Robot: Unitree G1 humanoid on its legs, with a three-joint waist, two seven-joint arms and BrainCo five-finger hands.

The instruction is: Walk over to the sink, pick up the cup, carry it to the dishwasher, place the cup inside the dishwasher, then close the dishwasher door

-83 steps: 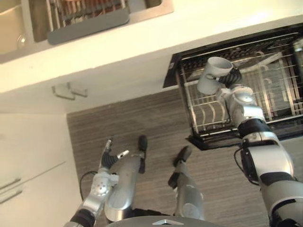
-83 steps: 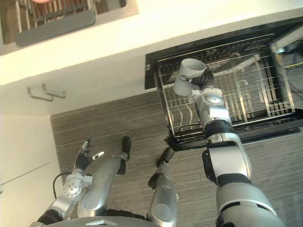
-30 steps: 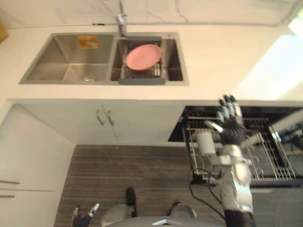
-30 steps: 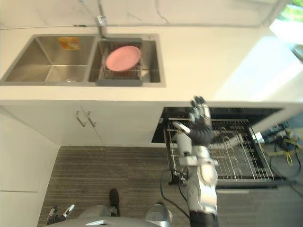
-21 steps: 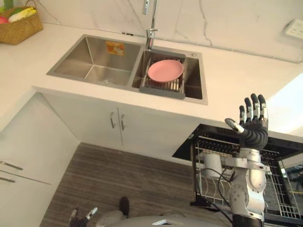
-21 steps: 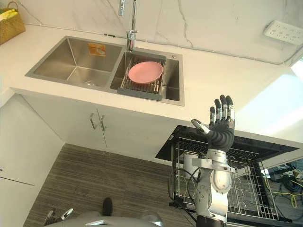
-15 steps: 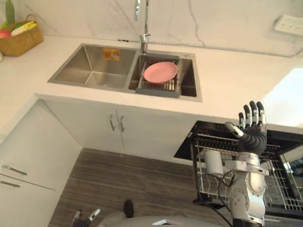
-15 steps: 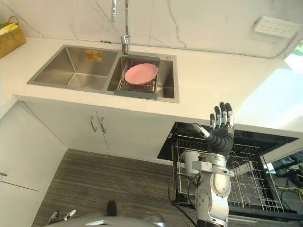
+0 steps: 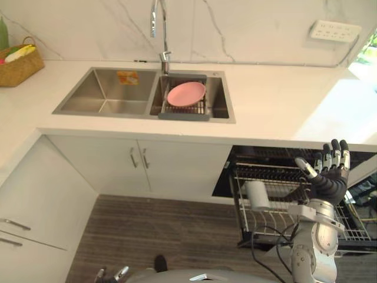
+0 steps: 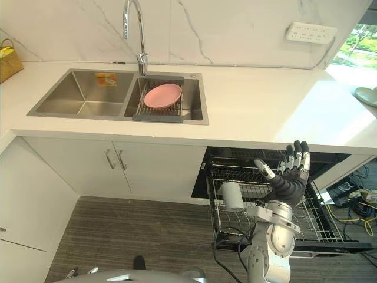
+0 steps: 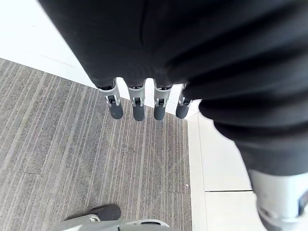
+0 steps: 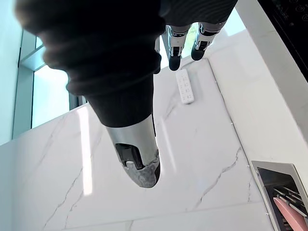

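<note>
The pale grey cup (image 10: 231,196) rests in the left end of the pulled-out wire dishwasher rack (image 10: 321,219), nothing touching it. My right hand (image 10: 288,180) is raised above the rack to the cup's right, palm facing left, open and holding nothing. In the right wrist view its fingers (image 12: 199,47) and thumb (image 12: 140,169) are straight against the marble wall. My left hand (image 11: 135,105) hangs low over the wood floor, its fingers straight and open; its fingertips (image 9: 111,273) peek in at the bottom edge of the left eye view.
The double sink (image 9: 101,99) lies in the white counter at upper left, with a pink plate (image 9: 186,93) on a drainer in its right basin under the faucet (image 9: 158,26). A wicker basket (image 9: 17,63) stands far left. White cabinets (image 9: 147,162) border the rack's left.
My right hand, earlier shut on the cup above the rack, has let it go into the rack and opened. The camera has tilted up toward the counter; the open hand has risen.
</note>
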